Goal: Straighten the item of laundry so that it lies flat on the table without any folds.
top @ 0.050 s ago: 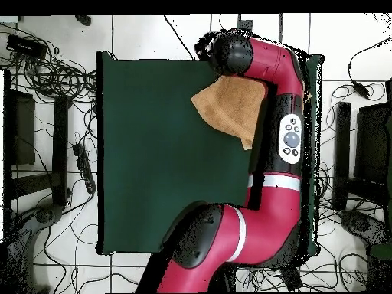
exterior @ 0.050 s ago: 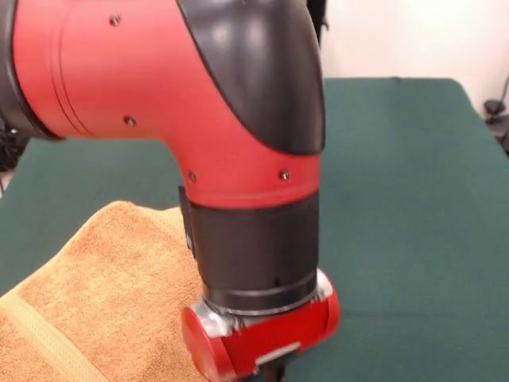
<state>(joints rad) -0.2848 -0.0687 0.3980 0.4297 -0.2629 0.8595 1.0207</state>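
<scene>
The bench (top @ 0.050 s ago: 153,153), under plain dark green cloth, is the largest thing here, and most of its surface lies bare. Across it reaches the red and black arm (top @ 0.050 s ago: 268,191), running up one long side in the overhead view and bending over the far corner; in the front view its wrist fills the middle of the frame, close to the camera. The towel (top @ 0.050 s ago: 230,103) sits at that same far corner, skewed to the bench edges and partly under the arm. In the front view it looks doubled but fairly flat, with 1 pale band showing at the low left.

The fingers are hidden in both views, so I cannot tell whether they grip anything.

This looks like the grasping or dragging stage, with flattening not yet done. Next, a free corner probably needs pulling outward, away from the fold, toward open bench.
</scene>
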